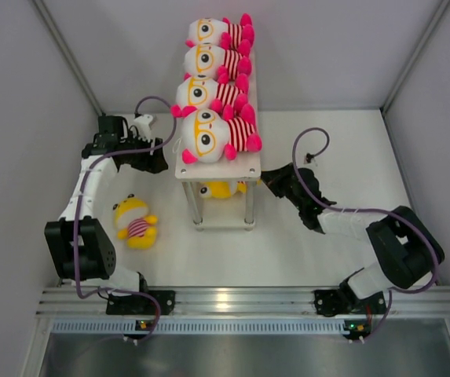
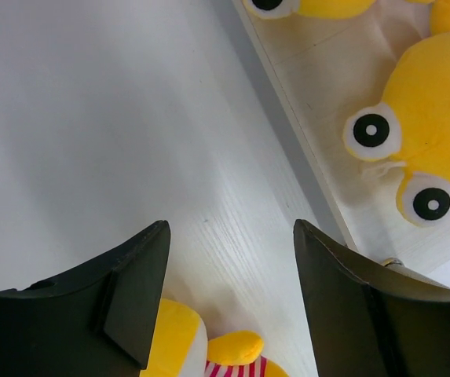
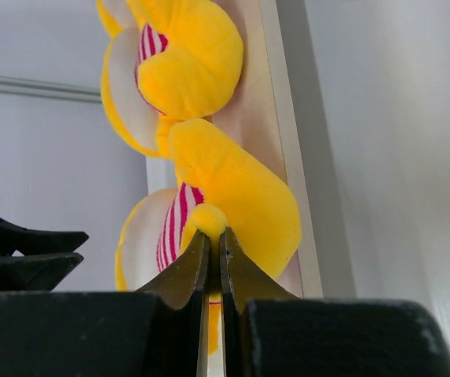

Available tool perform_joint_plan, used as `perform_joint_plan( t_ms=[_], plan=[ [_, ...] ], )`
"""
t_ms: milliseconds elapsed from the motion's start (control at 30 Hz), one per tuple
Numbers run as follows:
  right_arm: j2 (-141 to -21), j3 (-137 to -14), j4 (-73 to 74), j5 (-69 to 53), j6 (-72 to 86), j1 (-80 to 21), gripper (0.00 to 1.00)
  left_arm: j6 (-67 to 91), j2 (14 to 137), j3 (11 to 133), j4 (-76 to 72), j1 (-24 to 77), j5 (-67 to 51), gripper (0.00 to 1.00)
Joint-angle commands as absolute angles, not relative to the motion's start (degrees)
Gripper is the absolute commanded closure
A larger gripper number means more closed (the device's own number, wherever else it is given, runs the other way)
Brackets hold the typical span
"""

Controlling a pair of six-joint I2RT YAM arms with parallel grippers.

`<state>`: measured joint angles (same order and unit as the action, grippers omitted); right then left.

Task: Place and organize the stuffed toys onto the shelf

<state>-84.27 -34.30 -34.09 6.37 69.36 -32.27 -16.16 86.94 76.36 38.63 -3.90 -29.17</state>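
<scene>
Several white-headed stuffed toys (image 1: 213, 133) in striped shirts lie in a row on the shelf's top board (image 1: 244, 166). Yellow toys (image 1: 218, 189) lie on its lower tier, also seen in the left wrist view (image 2: 437, 118). One yellow toy (image 1: 134, 222) lies on the table left of the shelf; its top shows in the left wrist view (image 2: 209, 352). My left gripper (image 1: 159, 162) (image 2: 232, 229) is open and empty beside the shelf's left side. My right gripper (image 1: 266, 180) (image 3: 214, 236) is shut on a limb of a yellow toy (image 3: 236, 188) at the lower tier's right edge.
White enclosure walls stand on the left, right and back. The shelf's thin metal legs (image 1: 195, 206) stand between the two arms. A second yellow toy (image 3: 185, 63) lies further along the lower board (image 3: 283, 118). The left arm's dark shape (image 3: 20, 251) shows beyond the shelf.
</scene>
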Motion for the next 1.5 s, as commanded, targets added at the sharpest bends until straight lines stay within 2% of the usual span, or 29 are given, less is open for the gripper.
perform_joint_plan(
  t_ms=[0,133,367,600,700,767,867,1467],
  plan=[
    [-87.5,-38.8,-32.1,5.1,71.2,-33.8,1.0,-16.1,85.1,74.8,37.9,-2.6,-30.8,0.3],
    [-89.4,-36.6,-34.8,4.0,77.9,-35.2,1.0,-16.0,86.0,73.8,37.9,-0.9,-30.2,0.3],
    [-88.9,-37.2,-34.1,5.4,75.3,-36.2,1.0,-18.5,89.0,69.8,37.8,6.1,-31.5,0.27],
    [-89.2,-37.1,-34.4,6.0,75.0,-36.3,1.0,-14.6,98.6,77.0,37.8,7.6,-34.0,0.27],
    [-89.6,-37.0,-34.7,5.8,75.1,-36.3,1.0,-13.7,102.5,79.7,37.7,7.6,-32.4,0.34],
    [-90.2,-37.4,-35.2,5.5,75.2,-36.3,1.0,-12.5,104.1,80.2,36.9,7.6,-31.6,0.42],
    [-91.2,-38.8,-35.2,4.8,74.4,-36.3,1.0,-11.5,104.9,80.2,34.2,7.6,-30.9,0.47],
    [-98.6,-48.4,-33.0,10.5,72.2,-35.3,1.0,-13.3,110.9,89.1,32.0,7.5,-26.0,0.47]
  ],
)
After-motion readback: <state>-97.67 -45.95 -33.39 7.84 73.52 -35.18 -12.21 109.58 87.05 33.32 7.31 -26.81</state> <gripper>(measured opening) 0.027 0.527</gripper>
